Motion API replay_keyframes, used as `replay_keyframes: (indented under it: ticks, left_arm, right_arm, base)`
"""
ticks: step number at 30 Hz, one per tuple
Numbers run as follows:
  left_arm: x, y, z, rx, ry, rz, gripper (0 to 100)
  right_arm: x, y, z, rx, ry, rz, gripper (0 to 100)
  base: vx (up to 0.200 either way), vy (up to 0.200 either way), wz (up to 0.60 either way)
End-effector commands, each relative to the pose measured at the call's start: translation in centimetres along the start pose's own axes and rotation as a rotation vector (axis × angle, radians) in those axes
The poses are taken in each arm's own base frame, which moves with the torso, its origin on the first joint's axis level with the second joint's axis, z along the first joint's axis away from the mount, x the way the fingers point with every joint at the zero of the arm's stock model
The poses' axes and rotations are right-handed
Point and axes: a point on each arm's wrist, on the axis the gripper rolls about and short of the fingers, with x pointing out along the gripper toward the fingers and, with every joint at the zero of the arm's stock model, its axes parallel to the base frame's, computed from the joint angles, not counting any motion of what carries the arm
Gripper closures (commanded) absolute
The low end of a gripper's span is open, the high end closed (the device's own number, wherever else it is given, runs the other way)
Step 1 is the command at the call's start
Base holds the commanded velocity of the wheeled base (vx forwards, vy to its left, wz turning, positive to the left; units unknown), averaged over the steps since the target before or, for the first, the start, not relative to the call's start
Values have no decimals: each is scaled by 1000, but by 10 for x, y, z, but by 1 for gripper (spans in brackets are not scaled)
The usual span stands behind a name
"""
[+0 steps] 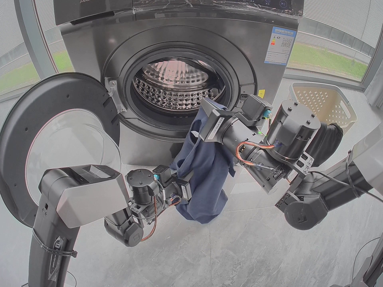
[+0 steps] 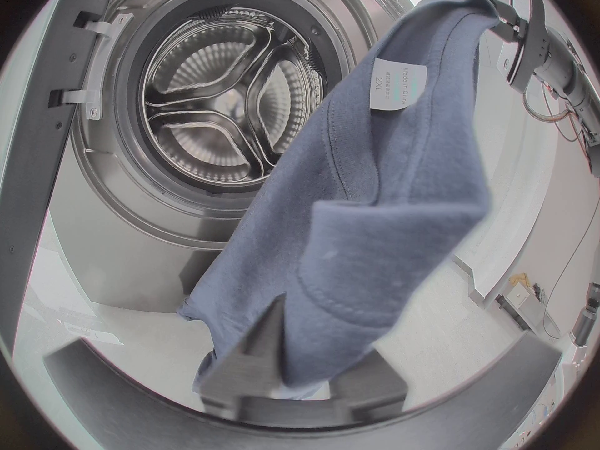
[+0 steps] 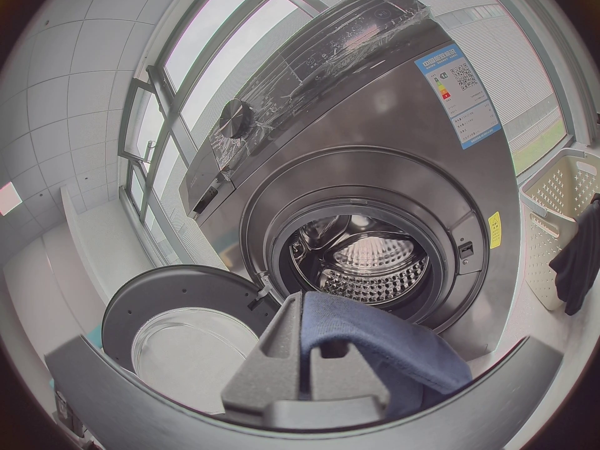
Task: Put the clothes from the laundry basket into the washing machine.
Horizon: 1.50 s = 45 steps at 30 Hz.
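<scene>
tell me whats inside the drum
Only bare steel wall and paddles show in the drum; no clothes. The hanging shirt covers one side of it, but another view shows that part empty too.

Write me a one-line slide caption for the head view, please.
Right gripper and left gripper hold a navy garment before the washing machine with its door open.

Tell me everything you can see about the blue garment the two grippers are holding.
The blue garment is a dark navy knit top, cotton-like, with stitched hems and a white size label sewn inside. It hangs folded in the air before the washing machine, just below its open drum, not yet inside. The right gripper is clamped on its upper edge, the left gripper on a lower fold; it appears to hang clear of the floor.
</scene>
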Motion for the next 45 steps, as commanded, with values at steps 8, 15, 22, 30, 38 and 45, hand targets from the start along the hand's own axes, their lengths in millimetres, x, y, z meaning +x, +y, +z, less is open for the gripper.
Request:
replay_keyframes:
  ticks: [8,15,22,30,38,45]
  left_arm:
    - [-39,-17,90,7,-160,11,100]
    - [-98,-28,105,30,-101,0,100]
    - [-99,-32,92,28,-48,-14,100]
    - [-77,-25,34,20,115,-50,0]
    - [-53,-15,-1,18,161,-32,0]
    - [-48,-17,-13,17,179,-42,0]
  right_arm:
    - [-7,-27,0,12,27,-70,100]
    - [-30,-34,11,149,50,-81,100]
    - [-40,-32,11,158,58,-55,100]
    - [-38,-26,14,161,42,-29,100]
    - [-39,-22,16,159,47,-1,100]
    - [-36,-22,18,156,38,-2,100]
  base:
    - [0,0,0]
    - [0,0,0]
    - [0,0,0]
    - [0,0,0]
    - [0,0,0]
    - [0,0,0]
